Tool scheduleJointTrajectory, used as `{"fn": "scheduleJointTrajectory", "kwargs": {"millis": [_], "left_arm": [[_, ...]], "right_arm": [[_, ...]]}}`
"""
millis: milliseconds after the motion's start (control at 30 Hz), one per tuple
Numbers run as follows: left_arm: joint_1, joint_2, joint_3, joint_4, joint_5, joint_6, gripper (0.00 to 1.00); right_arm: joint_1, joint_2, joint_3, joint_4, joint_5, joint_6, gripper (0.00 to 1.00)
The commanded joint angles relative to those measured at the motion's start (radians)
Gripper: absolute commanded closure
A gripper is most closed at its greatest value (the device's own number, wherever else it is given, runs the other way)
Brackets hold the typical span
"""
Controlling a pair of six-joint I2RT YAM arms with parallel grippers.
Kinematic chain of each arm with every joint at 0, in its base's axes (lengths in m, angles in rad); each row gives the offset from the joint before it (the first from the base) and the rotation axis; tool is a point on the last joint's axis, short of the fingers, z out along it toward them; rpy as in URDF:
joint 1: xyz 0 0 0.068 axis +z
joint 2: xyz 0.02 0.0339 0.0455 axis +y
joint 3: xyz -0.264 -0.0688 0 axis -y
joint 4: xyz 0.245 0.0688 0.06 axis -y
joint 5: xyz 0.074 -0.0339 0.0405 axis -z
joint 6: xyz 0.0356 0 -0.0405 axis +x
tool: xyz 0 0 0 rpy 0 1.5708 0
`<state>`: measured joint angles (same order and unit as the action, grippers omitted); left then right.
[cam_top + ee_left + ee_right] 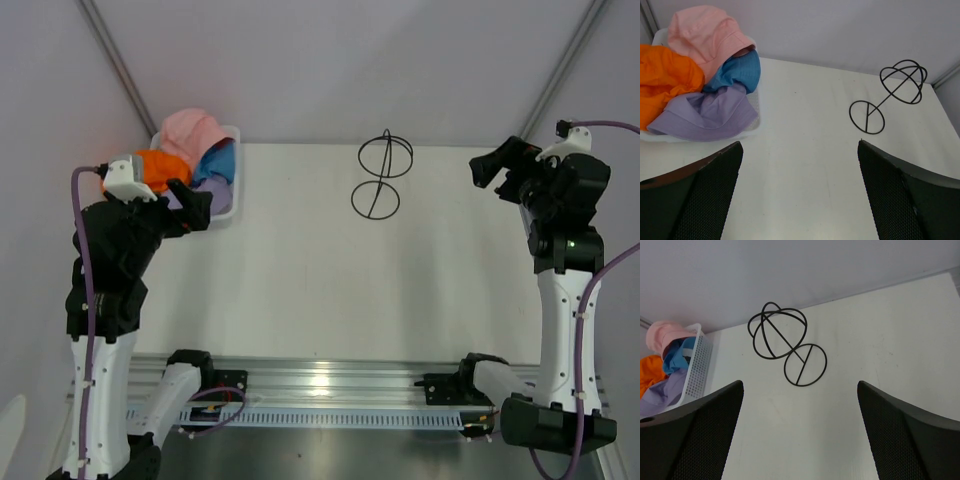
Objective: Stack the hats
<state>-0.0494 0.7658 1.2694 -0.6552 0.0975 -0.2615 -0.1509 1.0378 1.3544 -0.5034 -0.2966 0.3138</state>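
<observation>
Four hats lie heaped in a white mesh basket (236,132) at the table's far left: pink (192,128) on top at the back, orange (165,168), blue (218,162) and lavender (220,196) at the front. The left wrist view shows pink (702,32), orange (662,75), blue (737,70) and lavender (710,112). My left gripper (197,208) hovers open and empty just in front of the basket, also shown in its wrist view (800,150). My right gripper (488,168) is open and empty, raised at the far right, also in its wrist view (800,390).
A black wire stand (381,180) with a ring base stands at the back middle of the table, also in the left wrist view (880,102) and right wrist view (805,363). The basket (697,365) sits against the left wall. White walls close the back and sides.
</observation>
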Motion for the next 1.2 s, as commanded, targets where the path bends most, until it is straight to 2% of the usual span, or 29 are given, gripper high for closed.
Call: {"fn": "scheduleJointTrajectory", "kwargs": {"millis": [0, 200, 300, 533, 567, 600, 633, 700, 900, 1033, 1167], "left_arm": [[-0.003, -0.023, -0.021, -0.009, -0.062, 0.022, 0.00], [-0.003, -0.002, -0.004, -0.036, -0.054, 0.012, 0.00], [-0.003, 0.073, 0.025, -0.076, -0.093, 0.002, 0.00], [0.045, 0.406, 0.275, -0.067, -0.212, -0.019, 0.00], [0.068, 0.496, 0.335, -0.063, -0.214, -0.018, 0.00], [0.113, 0.541, 0.352, -0.057, -0.200, -0.021, 0.00], [0.137, 0.584, 0.369, -0.028, -0.115, -0.025, 0.00], [0.167, 0.719, 0.456, -0.008, -0.044, -0.033, 0.00], [0.160, 1.080, 0.788, 0.015, -0.015, -0.136, 0.01], [0.158, 1.231, 0.883, 0.066, 0.033, -0.237, 0.02], [0.149, 1.290, 0.886, 0.161, 0.035, -0.312, 0.04]], "right_arm": [[0.013, 0.014, 0.038, 0.025, -0.003, -0.010, 0.00], [0.039, 0.051, 0.051, 0.029, 0.014, -0.024, 0.00], [0.054, 0.079, 0.061, 0.031, 0.031, -0.030, 0.00], [0.071, 0.140, 0.054, 0.075, -0.004, -0.012, 0.00], [0.073, 0.145, 0.046, 0.083, -0.004, -0.009, 0.00], [0.074, 0.149, 0.034, 0.094, -0.003, -0.002, 0.00], [0.074, 0.148, 0.028, 0.100, 0.002, 0.004, 0.00], [0.074, 0.153, 0.014, 0.118, 0.007, 0.010, 0.00], [0.077, 0.174, -0.015, 0.160, 0.019, 0.027, 0.01], [0.079, 0.195, -0.017, 0.161, 0.025, 0.025, 0.00], [0.085, 0.220, -0.026, 0.183, 0.036, 0.027, 0.00]]}}
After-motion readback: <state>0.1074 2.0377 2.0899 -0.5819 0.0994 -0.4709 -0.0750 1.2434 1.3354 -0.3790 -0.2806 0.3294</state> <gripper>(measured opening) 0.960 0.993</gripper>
